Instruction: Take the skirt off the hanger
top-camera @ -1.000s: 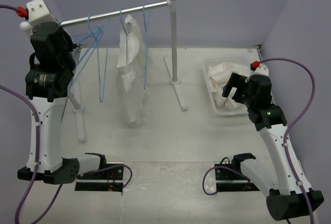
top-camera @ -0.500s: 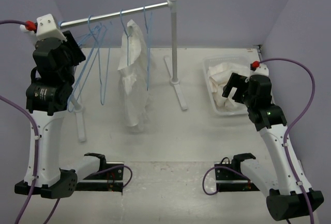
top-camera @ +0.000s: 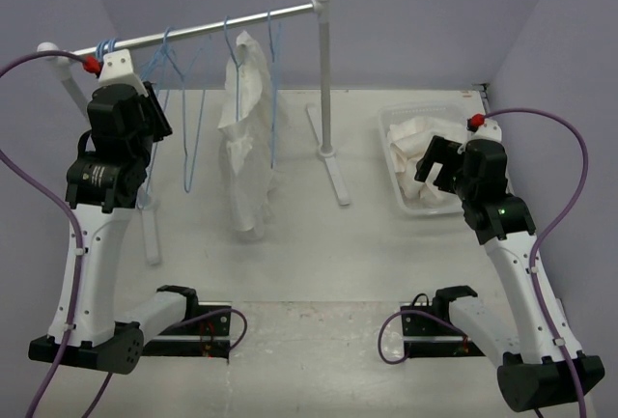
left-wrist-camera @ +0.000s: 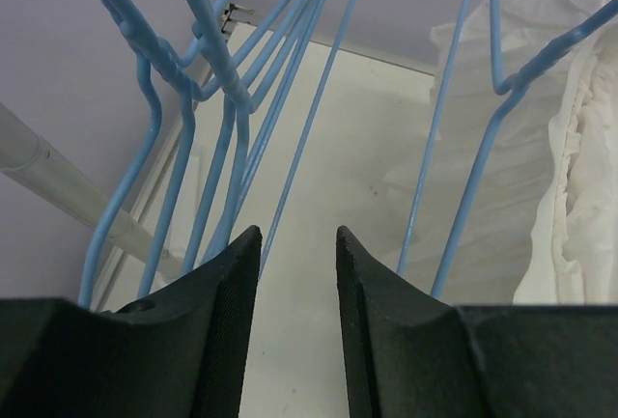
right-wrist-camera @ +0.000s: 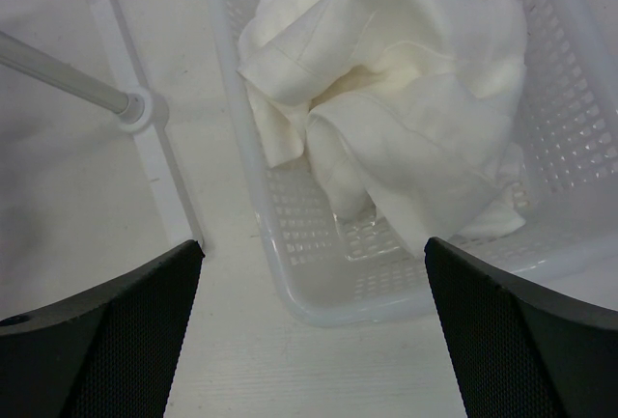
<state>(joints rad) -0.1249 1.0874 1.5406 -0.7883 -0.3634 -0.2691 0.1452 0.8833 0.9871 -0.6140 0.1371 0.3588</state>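
Status: skirt (top-camera: 246, 138) hangs on its hanger (top-camera: 273, 99) at mid-rail (top-camera: 203, 28), just right of the left gripper (left-wrist-camera: 297, 235), whose fingers stand slightly apart, clamping nothing, set among the empty hangers (left-wrist-camera: 193, 80). At the right, over the basket (right-wrist-camera: 319, 307), the right gripper (right-wrist-camera: 311, 244) is spread wide and idle. Likely risk: closing here catches an empty wire instead of the skirt's, and a tug tangles the bunch or snags the thin cloth.

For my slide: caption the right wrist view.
Open right end effector over a basket of crumpled white cloth, rack foot beside it.
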